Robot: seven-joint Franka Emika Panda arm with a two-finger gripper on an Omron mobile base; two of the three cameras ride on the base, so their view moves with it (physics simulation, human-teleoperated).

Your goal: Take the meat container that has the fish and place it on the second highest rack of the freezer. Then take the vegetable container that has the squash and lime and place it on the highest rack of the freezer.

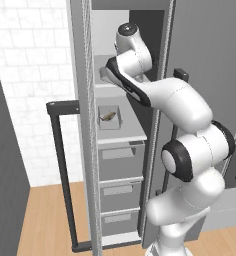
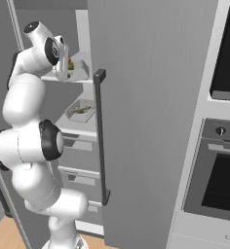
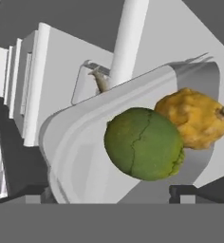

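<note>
i have the claw (image 3: 114,192) up at the top rack (image 2: 80,79) of the freezer, and its jaws stand apart — released, nothing pinched between them. the veg tray (image 3: 76,142) sits right in front of the fingertips (image 3: 180,191), on that top rack, with the lime (image 3: 143,143) nearest the claw and the squash (image 3: 194,117) just beyond it, touching it. below the claw, one rack down, the fish tray (image 1: 110,117) rests on the second rack (image 1: 130,134) with the fish (image 1: 108,116) lying inside — i can see its corner past the veg tray from the hand camera too. the arm (image 1: 170,95) reaches in through the open door (image 1: 82,125).
</note>
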